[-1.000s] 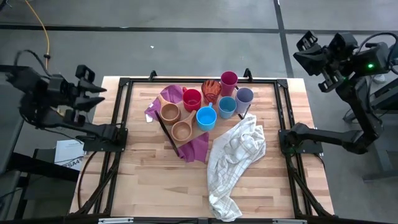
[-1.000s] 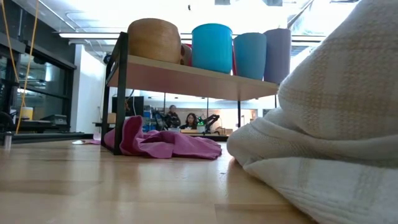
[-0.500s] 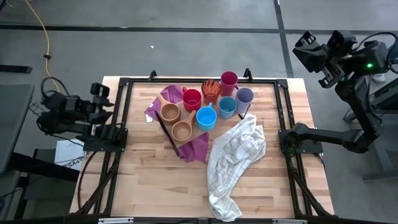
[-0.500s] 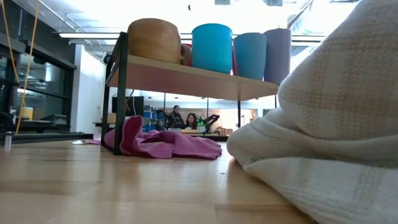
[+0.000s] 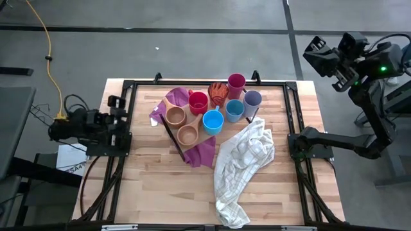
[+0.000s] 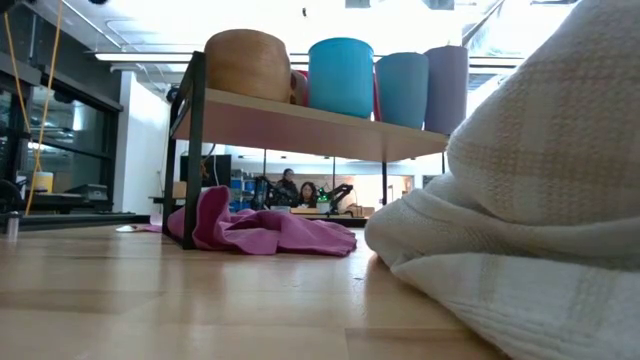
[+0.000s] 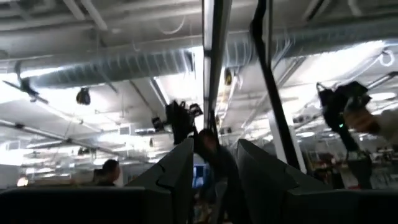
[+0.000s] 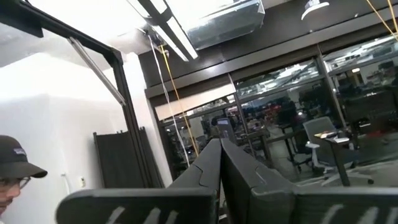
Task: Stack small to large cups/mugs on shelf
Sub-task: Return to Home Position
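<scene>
Several cups stand upright on the shelf (image 5: 194, 145), a light-wood board on a black frame, also seen from the side in the low view (image 6: 300, 122). They are two tan mugs (image 5: 175, 116) (image 5: 187, 135), a red mug (image 5: 198, 102), two blue cups (image 5: 212, 121) (image 5: 234, 110), a lavender tumbler (image 5: 252, 99) and a magenta tumbler (image 5: 236, 82). My left gripper (image 5: 121, 102) is open and empty at the table's left edge, held well above it and pointing upward. My right gripper (image 5: 310, 51) is shut and empty, high beyond the table's far right corner.
A purple cloth (image 5: 202, 154) lies under the shelf and shows below it in the low view (image 6: 260, 230). A white checked towel (image 5: 244, 163) lies crumpled right of the shelf, reaching the near edge. An orange-brown ribbed thing (image 5: 218, 93) sits among the cups. People show in the room behind.
My left arm has dropped and folded down at the table's left edge, its gripper still well above the table, over the frame's left side. The cups, the shelf and the cloths have kept still.
</scene>
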Robot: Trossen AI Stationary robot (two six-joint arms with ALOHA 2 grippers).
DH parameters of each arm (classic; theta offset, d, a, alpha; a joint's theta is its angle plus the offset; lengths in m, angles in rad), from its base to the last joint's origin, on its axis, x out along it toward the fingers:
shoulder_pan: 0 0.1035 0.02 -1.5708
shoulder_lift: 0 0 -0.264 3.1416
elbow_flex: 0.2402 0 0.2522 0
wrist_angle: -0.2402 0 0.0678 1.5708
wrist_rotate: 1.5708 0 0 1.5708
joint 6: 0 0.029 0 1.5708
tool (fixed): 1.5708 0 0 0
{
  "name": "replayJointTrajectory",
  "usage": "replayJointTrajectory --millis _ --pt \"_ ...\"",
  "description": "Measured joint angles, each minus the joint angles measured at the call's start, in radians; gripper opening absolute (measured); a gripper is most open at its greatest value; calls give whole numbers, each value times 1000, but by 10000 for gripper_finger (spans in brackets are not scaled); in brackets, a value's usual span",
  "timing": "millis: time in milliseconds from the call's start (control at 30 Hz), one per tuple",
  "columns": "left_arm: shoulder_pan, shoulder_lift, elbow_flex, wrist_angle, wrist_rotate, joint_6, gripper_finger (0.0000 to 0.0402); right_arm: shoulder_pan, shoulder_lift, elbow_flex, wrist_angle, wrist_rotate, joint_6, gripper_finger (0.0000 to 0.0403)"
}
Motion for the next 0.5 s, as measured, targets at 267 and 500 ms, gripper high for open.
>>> replayJointTrajectory --millis 267,500 --pt "1 3 -118 48 -3 -9 111 0 -6 0 0 -3 0 0" --pt "1 4 -208 79 -2 -16 111 0 -6 0 -12 -10 -17 0"
